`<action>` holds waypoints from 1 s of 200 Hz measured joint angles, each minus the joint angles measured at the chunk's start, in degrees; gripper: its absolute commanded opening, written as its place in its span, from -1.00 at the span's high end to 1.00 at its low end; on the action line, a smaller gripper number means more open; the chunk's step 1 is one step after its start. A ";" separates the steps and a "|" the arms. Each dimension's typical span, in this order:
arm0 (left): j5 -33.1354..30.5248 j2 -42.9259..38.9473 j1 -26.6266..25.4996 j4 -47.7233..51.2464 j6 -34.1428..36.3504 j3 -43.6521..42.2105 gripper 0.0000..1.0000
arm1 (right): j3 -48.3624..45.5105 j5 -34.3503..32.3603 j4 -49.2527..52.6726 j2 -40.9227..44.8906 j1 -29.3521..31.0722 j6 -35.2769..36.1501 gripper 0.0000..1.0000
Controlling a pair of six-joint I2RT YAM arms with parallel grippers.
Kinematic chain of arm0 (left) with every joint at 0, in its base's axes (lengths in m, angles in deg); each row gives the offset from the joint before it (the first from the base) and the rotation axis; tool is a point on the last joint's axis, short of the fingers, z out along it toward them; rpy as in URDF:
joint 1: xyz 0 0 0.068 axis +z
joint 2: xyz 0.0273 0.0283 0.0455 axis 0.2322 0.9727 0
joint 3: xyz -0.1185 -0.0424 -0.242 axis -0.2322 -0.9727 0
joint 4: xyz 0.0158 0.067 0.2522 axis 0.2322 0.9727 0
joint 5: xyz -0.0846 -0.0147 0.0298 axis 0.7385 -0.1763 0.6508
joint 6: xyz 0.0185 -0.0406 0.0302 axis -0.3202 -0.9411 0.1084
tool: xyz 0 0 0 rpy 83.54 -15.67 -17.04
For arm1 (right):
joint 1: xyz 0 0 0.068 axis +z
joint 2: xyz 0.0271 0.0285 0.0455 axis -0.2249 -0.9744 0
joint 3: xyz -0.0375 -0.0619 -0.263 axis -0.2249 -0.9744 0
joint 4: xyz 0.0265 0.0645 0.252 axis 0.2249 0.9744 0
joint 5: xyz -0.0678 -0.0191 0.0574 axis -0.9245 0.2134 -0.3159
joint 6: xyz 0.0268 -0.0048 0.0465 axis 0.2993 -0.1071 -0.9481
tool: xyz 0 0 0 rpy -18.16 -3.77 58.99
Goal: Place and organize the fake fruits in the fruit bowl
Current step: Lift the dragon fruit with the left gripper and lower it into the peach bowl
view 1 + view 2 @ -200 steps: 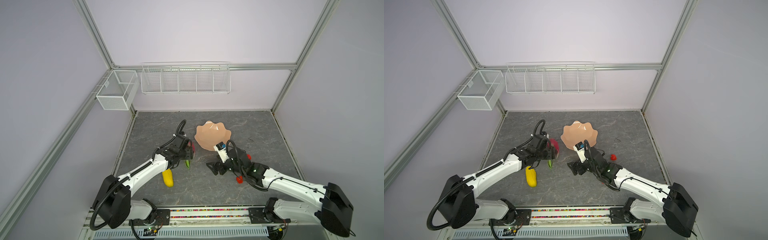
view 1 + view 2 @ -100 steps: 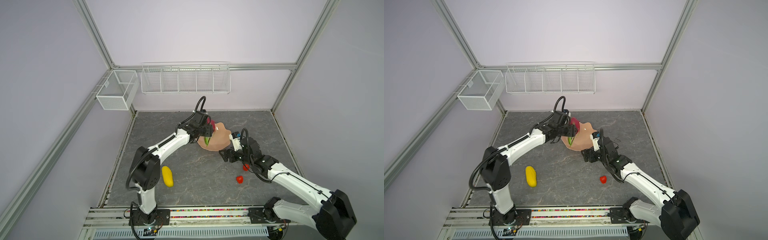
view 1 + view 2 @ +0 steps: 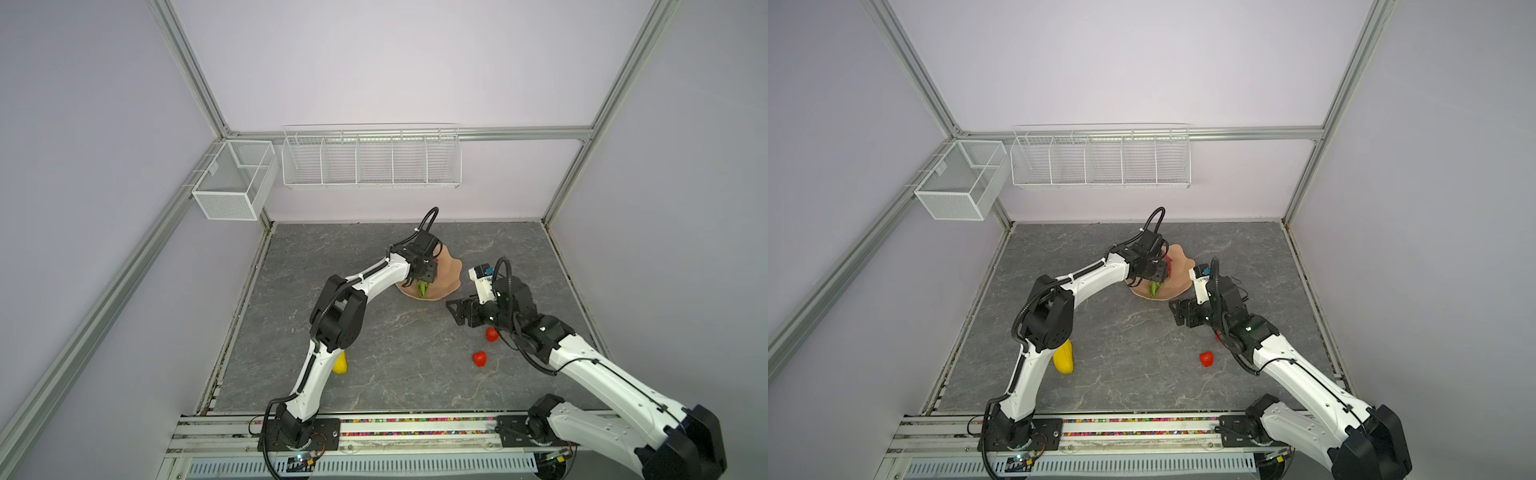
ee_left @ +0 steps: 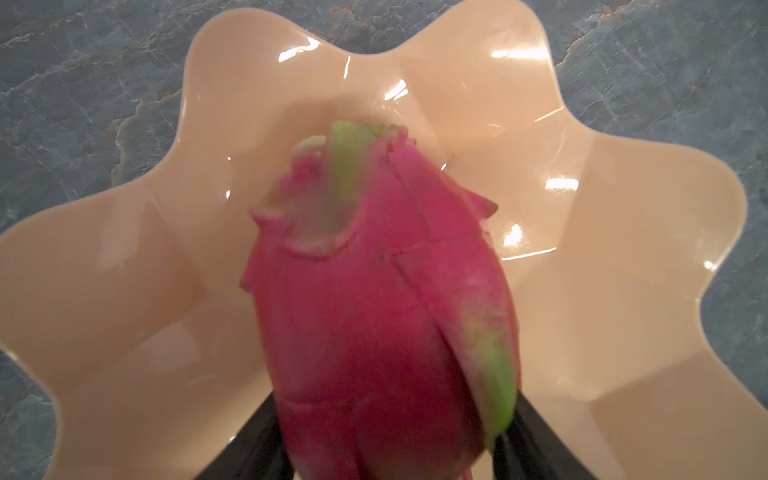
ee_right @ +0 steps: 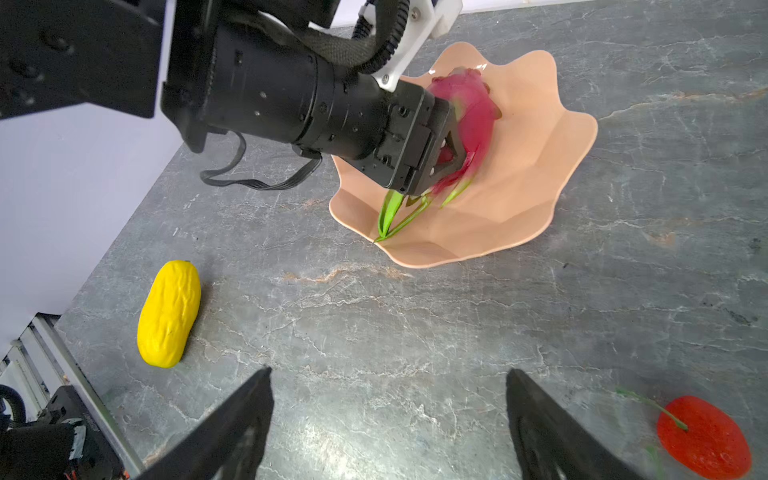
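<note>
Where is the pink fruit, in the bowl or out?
Over the bowl, not let go: the left pincer grips the fruit above it. Whether it touches the bowl, I cannot tell.

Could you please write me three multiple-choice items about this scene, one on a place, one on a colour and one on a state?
1. Where does the yellow fruit lie?
A. in the fruit bowl
B. on the table
C. in the right tool

2. What colour is the fruit that the left tool holds?
A. yellow
B. magenta with green
C. blue

3. How does the right tool stand?
A. open and empty
B. shut on the yellow fruit
C. shut on the fruit bowl

Answers:
1. B: the yellow fruit rests on the bare table, apart from the fruit bowl.
2. B: the dragon fruit gripped over the fruit bowl is magenta with a green tip.
3. A: in the right wrist view its jaws stand wide apart with only table between them.
</note>
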 measured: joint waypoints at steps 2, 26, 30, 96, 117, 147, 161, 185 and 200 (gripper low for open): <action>-0.02 0.00 0.00 0.02 0.00 0.04 -0.36 | 0.00 0.00 0.09 0.04 0.00 0.00 -0.77; -0.13 0.00 0.00 0.20 0.02 0.13 -0.51 | -0.11 -0.02 0.87 0.44 0.00 0.00 -0.77; -0.13 0.00 0.00 0.22 0.09 0.13 -0.52 | -0.11 0.00 0.98 0.42 0.00 0.00 -0.77; -0.11 -4.17 0.00 -0.52 0.24 -4.46 -0.65 | -0.15 0.09 1.16 -0.17 0.00 0.00 -0.77; -0.26 -8.90 0.00 -0.87 0.42 -7.04 -0.65 | -0.15 0.66 0.76 -1.27 -0.04 0.00 -0.77; -0.31 -17.49 0.00 -3.30 0.42 -11.93 -0.68 | -0.15 2.14 -0.46 -3.02 -0.04 0.07 -0.77; -0.50 -21.44 0.00 -4.00 0.28 -14.91 -0.68 | -0.15 2.95 -1.29 -3.96 -0.07 0.22 -0.77; -2.93 -28.79 -0.04 -5.18 -1.29 -23.43 -0.68 | -0.09 5.33 -2.47 -6.01 -0.09 0.83 -0.76; -6.03 -34.80 -0.07 -4.31 -3.43 -31.08 -0.67 | -0.07 7.50 -3.43 -7.28 0.31 1.51 -0.76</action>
